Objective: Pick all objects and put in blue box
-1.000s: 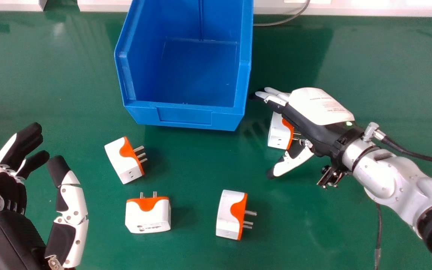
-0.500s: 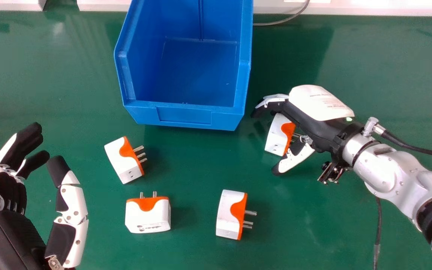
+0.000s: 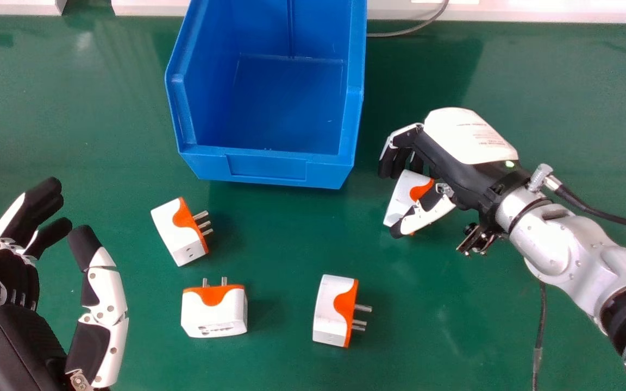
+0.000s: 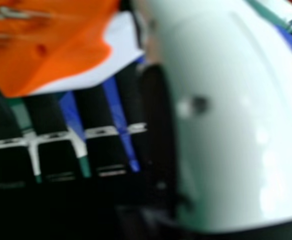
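White adapter (image 3: 401, 193) within curled right hand (image 3: 444, 158)

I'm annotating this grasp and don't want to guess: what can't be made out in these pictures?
- Prong count on the adapter at the right hand: thumb covers it in the head view; blurred and cut off in the right hand view.
- How firmly it is gripped: hand hides contact in the head view; blurred in the right hand view.
- Blue box's far end: cut off by the head view's top edge.

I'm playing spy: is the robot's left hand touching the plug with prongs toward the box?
Apart. The head view shows green table between left hand and plug.
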Tool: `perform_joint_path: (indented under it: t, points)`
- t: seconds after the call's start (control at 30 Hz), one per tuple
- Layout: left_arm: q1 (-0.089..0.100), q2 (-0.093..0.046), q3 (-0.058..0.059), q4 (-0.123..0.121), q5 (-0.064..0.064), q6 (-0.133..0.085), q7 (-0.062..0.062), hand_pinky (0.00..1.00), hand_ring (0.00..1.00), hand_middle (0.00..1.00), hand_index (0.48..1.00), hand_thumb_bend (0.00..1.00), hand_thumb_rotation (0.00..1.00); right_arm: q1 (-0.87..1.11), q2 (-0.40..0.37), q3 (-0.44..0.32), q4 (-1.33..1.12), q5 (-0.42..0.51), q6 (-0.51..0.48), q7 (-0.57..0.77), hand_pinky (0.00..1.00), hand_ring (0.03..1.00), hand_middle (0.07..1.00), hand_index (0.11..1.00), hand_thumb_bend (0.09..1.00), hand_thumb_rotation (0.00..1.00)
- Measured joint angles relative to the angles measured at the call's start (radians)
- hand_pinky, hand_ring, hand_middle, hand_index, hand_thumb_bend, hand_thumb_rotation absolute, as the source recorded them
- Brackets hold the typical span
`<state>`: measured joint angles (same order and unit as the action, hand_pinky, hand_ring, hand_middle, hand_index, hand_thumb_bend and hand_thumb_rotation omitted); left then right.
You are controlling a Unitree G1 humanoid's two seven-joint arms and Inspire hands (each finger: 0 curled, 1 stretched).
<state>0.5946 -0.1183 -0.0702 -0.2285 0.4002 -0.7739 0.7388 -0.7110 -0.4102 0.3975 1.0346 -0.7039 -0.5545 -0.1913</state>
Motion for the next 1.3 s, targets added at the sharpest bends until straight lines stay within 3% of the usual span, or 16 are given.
perform_joint_path:
  t: [0.43,0.57,0.8,1.0,1.3]
  points:
    - [0.0,0.0,0.002,0.0,0.001,0.0,0.0,0.66,0.72,0.72,0.727,0.26,0.0,0.075,-0.018,-0.021,-0.144,0.011,-0.005,-0.022,0.38,0.409,0.48,0.519,0.5,0.0]
    - [0.0,0.0,0.002,0.0,0.0,0.001,-0.002,0.66,0.72,0.72,0.726,0.26,0.0,0.146,-0.039,-0.07,-0.293,0.036,-0.014,-0.047,0.4,0.4,0.479,0.518,0.499,0.0]
    - [-0.001,0.0,0.003,0.0,0.002,0.002,-0.005,0.66,0.71,0.71,0.725,0.26,0.0,0.28,-0.067,-0.153,-0.575,0.08,0.033,-0.011,0.35,0.386,0.477,0.538,0.494,0.0]
    - [-0.008,0.0,0.005,0.0,0.002,0.002,-0.007,0.66,0.71,0.71,0.724,0.26,0.0,0.339,-0.067,-0.21,-0.678,0.089,0.051,-0.011,0.35,0.379,0.482,0.548,0.493,0.0]
    - [-0.015,0.0,0.013,0.0,0.004,0.003,-0.006,0.65,0.71,0.71,0.722,0.26,0.0,0.335,-0.029,-0.235,-0.684,0.078,-0.059,-0.131,0.32,0.398,0.495,0.541,0.494,0.0]
